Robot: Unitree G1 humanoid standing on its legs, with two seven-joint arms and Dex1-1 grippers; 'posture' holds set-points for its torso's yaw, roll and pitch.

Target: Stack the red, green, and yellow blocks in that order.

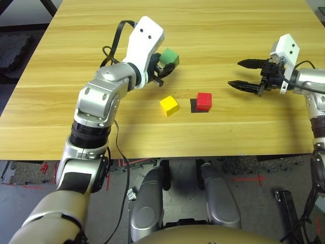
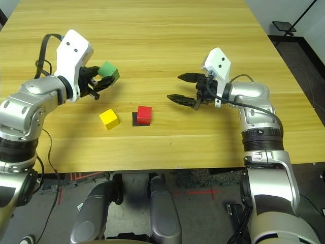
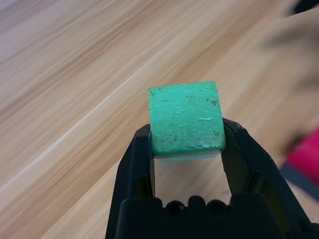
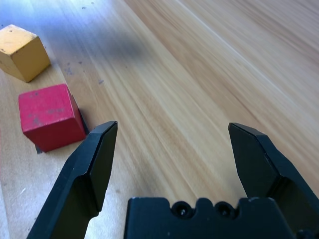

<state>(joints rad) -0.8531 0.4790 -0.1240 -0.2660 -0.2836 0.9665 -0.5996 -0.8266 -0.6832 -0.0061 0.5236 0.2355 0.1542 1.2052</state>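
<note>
No readable text, labels, brand marks or numbers on anything I can see. The small matte green cube (image 3: pixel 186 118) carries only scuffs and specks, no lettering. The light wooden tabletop (image 1: pixel 213 40) shows plain grain, nothing written or printed.

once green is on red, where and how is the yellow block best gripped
Probably from above, pinching two opposite side faces of the yellow block. It sits flat on the table, turned a little, so the wrist must match that angle. It stands apart from the red block, leaving finger room. The open right gripper is free; the left gripper holds the green block.
</note>
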